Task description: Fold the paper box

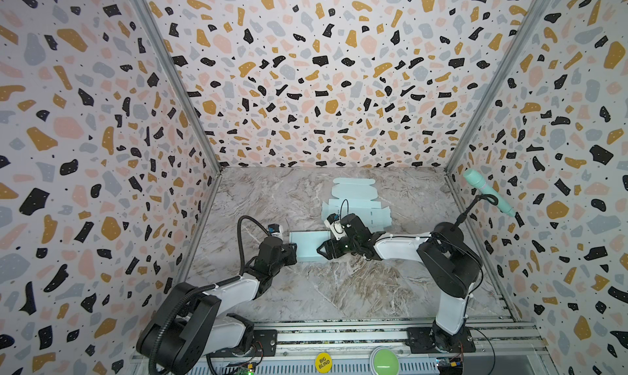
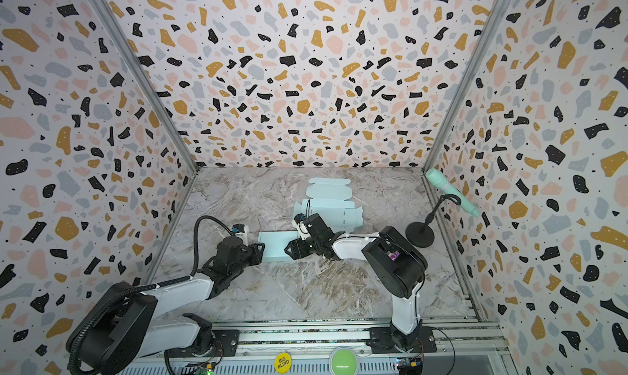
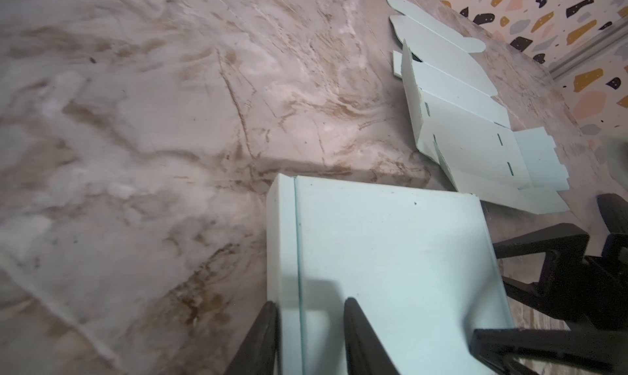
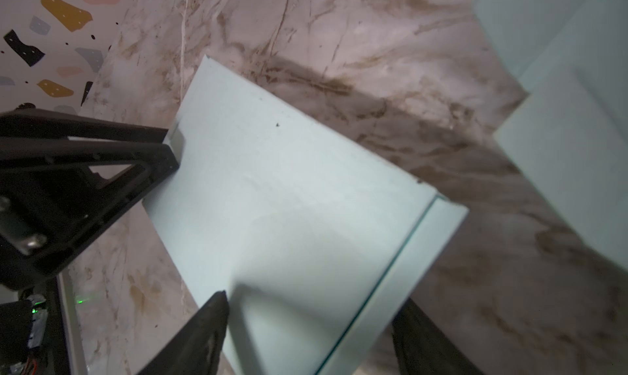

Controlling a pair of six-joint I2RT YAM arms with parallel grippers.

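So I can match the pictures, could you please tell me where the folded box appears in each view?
In a top view: box just below centre.
In a top view: box below and left of centre.
Left wrist: box fills the lower middle.
Right wrist: box fills the centre.
Shared landmark: the flat blank beside it.

Pale box inside hand, perhaps loose

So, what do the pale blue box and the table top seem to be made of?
The box looks like thin matte card: sharp fold line, clean cut edges. The table top looks like marble, brown veins on grey-white, dull finish; it may be only a printed sheet.
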